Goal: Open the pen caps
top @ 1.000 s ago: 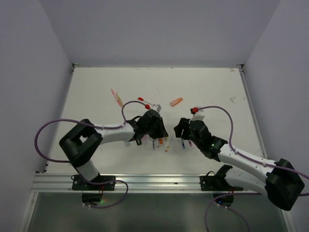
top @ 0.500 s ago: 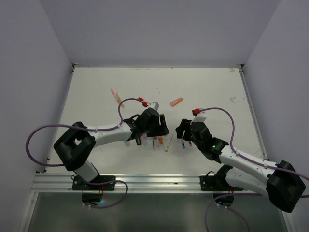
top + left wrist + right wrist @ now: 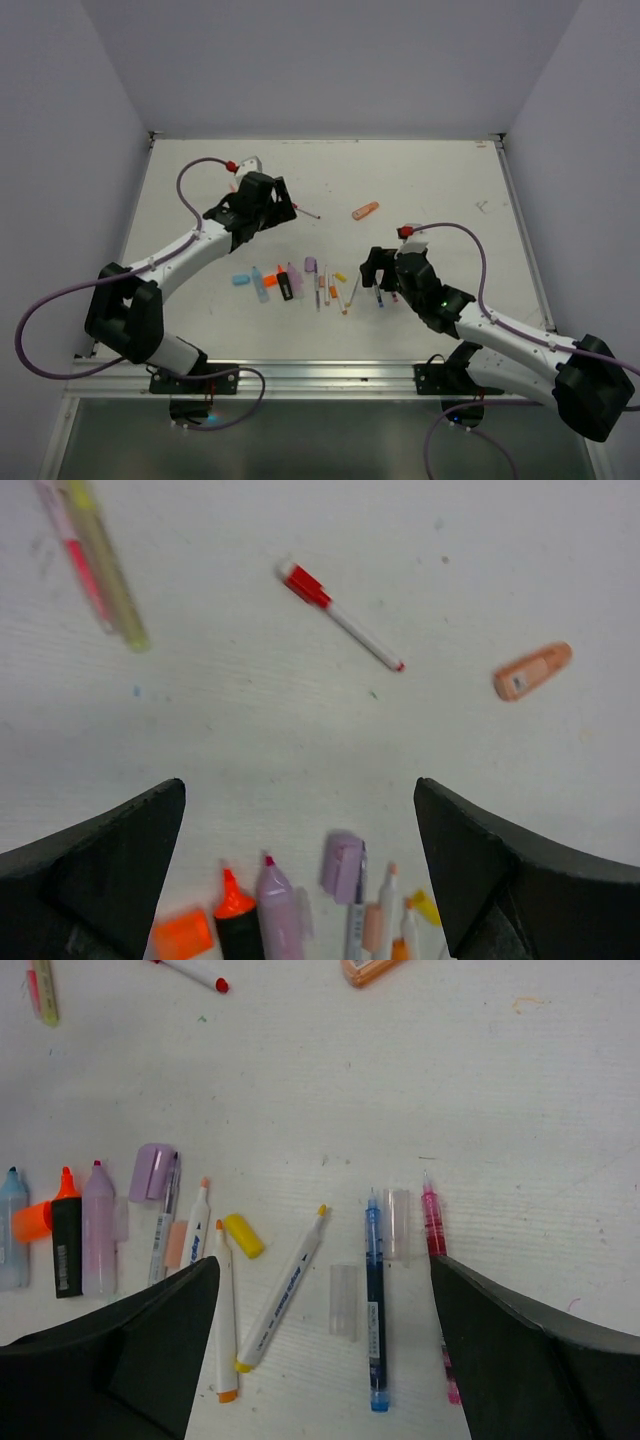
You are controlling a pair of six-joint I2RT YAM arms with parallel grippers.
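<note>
From above, my left claw [image 3: 270,205] hangs over the far left of the matte white table [image 3: 450,180] and my right claw [image 3: 380,268] sits nearer the front edge; the row of pens [image 3: 300,285] lies on the table between them, at five o'clock of the left claw and nine o'clock of the right. At that height the pen caps [image 3: 311,265] are mere coloured specks. My right wrist camera sorts them out: a boxy lilac purple cap [image 3: 152,1172] at ten o'clock of the frame, a stubby glossy yellow cap [image 3: 243,1235] beside the white markers [image 3: 285,1295], an orange cap [image 3: 32,1222] touching the black highlighter [image 3: 65,1235] at nine o'clock, and two clear tube caps [image 3: 343,1302] flanking the slim blue pen [image 3: 375,1300], all lying loose; the pink pen [image 3: 435,1230] runs under my right finger. My left wrist camera gives what that one crops: the whole red-capped pen [image 3: 340,615] at twelve o'clock, a pale orange highlighter [image 3: 532,670] at two o'clock, and a pink pen and a yellow-green pen [image 3: 105,570] side by side at eleven o'clock, blurred. In both wrist views my dark, wedge-shaped fingers stand wide apart with nothing between them.
</note>
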